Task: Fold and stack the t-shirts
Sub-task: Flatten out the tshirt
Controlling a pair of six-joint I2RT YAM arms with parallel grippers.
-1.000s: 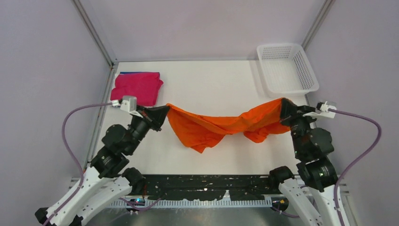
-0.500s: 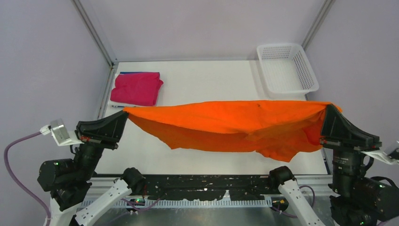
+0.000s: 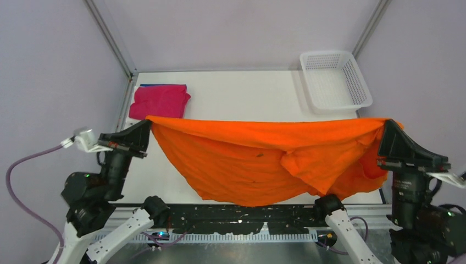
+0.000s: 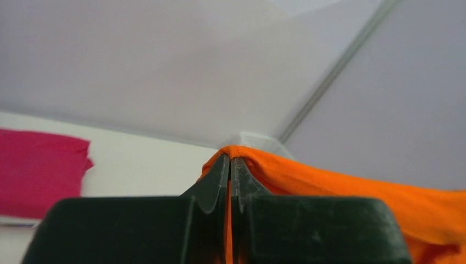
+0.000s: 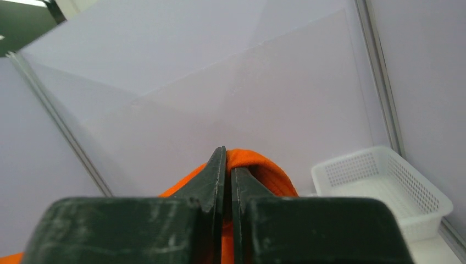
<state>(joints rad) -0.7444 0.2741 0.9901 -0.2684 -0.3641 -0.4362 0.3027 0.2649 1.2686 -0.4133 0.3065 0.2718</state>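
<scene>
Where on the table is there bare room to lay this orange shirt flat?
Bare table runs between the pink shirt, far left, and the basket, far right. Those corners are crowded; the orange shirt hides the near half.

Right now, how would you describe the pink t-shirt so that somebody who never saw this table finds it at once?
Look at the white table, then at its far left corner, across from the white basket. There lies the pink t-shirt, folded into a flat, neat rectangle, unlike the orange t-shirt, which hangs spread out in the air.
</scene>
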